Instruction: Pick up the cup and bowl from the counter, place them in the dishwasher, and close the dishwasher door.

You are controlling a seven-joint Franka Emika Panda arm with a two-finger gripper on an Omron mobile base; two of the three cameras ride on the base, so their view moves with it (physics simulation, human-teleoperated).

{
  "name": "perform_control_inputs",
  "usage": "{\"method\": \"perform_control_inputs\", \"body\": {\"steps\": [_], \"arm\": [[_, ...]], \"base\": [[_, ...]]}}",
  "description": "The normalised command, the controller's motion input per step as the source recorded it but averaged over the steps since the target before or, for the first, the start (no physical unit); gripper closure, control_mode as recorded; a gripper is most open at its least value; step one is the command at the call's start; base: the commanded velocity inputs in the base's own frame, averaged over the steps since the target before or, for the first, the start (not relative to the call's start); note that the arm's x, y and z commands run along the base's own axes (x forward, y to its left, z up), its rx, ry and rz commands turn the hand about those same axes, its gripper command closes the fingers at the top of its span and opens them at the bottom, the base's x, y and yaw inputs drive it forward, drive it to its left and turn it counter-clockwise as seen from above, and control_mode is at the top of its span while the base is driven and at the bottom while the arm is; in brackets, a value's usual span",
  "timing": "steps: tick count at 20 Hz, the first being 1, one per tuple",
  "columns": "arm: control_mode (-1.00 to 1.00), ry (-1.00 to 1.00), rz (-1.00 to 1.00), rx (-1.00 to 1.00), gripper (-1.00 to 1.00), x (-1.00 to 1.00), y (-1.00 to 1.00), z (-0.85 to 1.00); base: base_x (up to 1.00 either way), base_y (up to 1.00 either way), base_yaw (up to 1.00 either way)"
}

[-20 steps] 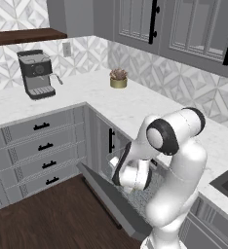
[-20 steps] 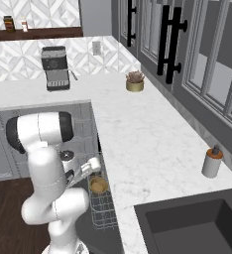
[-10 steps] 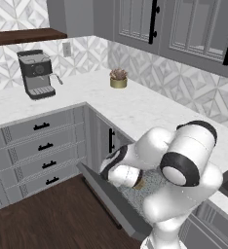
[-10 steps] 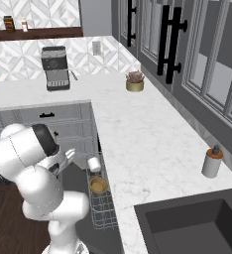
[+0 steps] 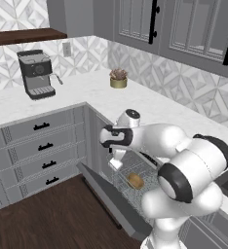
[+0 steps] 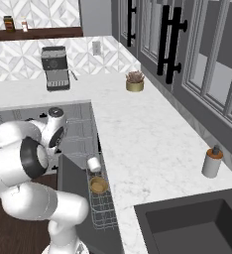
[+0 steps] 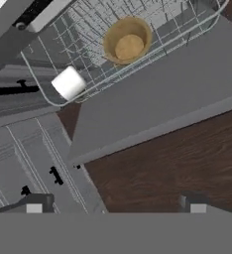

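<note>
White marble counter (image 5: 91,92) runs in an L over grey cabinets, w/ a coffee machine (image 5: 36,74) at left and a gold pot w/ plant (image 5: 118,79) further right by the wall; under the counter the dishwasher door (image 5: 113,199) hangs down open; the wire rack (image 6: 102,208) is pulled out over it; in the rack the cup (image 6: 93,164) lies near the end, and the bowl (image 6: 98,185) sits upright just beside it; gripper (image 7: 115,204) is over the door edge and dark wood floor, fingers wide apart, holding nothing; a soap bottle (image 6: 211,161) stands at far right.
</note>
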Motion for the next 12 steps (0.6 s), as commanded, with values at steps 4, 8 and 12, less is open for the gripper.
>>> {"method": "perform_control_inputs", "body": {"steps": [4,8,12], "arm": [[-1.0,0.0,0.58,-0.5,-1.0,0.02,0.47,0.47],[-1.0,0.0,0.66,-0.62,-1.0,-0.29,0.53,0.05],[-1.0,0.0,0.61,-0.52,-1.0,-0.66,0.38,-0.22]], "base": [[0.0,0.0,0.0],[0.0,0.0,0.0],[0.0,0.0,0.0]]}}
